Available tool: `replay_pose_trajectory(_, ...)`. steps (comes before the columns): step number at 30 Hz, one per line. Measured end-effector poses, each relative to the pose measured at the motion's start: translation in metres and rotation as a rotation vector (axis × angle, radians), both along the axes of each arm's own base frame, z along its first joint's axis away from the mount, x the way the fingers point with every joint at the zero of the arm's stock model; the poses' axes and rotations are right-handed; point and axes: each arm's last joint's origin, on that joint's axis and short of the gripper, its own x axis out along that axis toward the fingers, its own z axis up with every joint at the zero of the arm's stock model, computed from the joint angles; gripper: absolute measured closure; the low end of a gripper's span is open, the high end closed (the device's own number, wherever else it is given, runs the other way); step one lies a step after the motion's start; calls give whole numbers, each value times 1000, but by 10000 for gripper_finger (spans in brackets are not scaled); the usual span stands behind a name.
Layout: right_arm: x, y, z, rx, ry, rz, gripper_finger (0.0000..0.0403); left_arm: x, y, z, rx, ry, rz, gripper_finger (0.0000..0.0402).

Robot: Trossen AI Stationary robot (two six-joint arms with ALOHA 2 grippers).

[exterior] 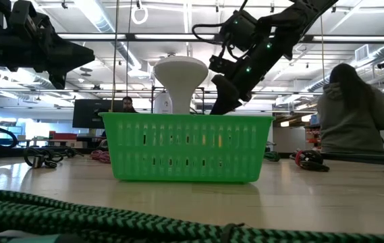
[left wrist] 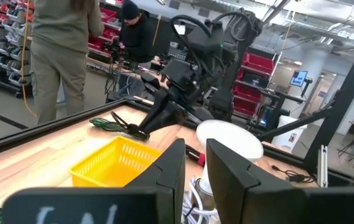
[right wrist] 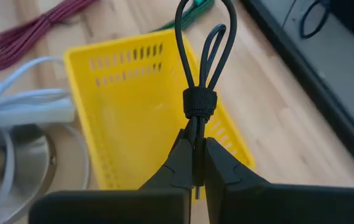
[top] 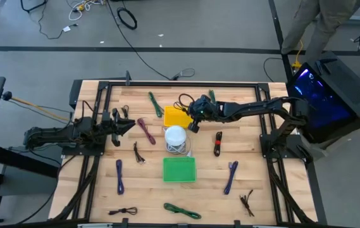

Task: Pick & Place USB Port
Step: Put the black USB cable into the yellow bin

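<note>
Right gripper point(right wrist: 196, 163) jaws were clenched on a thin black looped cable over the yellow slotted plastic basket point(right wrist: 140, 87). Left gripper point(left wrist: 194, 163) sat slightly parted, empty, parked at table's left. Black-and-red cable bundle point(top: 218, 143) lay untouched right of the white dome lamp point(top: 176, 135). Next, likely: release cable into the basket.

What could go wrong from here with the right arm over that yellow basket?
The right gripper is shut on a thin black looped cable. Only the cable's end is pinched, so it might slip beside the yellow basket.
</note>
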Motion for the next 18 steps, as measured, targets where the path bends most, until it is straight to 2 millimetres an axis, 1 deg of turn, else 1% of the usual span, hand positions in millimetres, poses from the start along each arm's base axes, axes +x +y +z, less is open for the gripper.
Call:
replay_pose_trajectory(8, 0, -1, 0, 3, -4, 4, 390, 0, 0, 0, -4, 2, -1, 333)
replay_pose_trajectory(13, 1, -1, -1, 4, -4, 3, 349, 0, 0, 0, -4, 2, 0, 333)
replay_pose_trajectory(18, 3, -1, 1, -2, -40, -1, 307, 0, 0, 0, -4, 2, -1, 333)
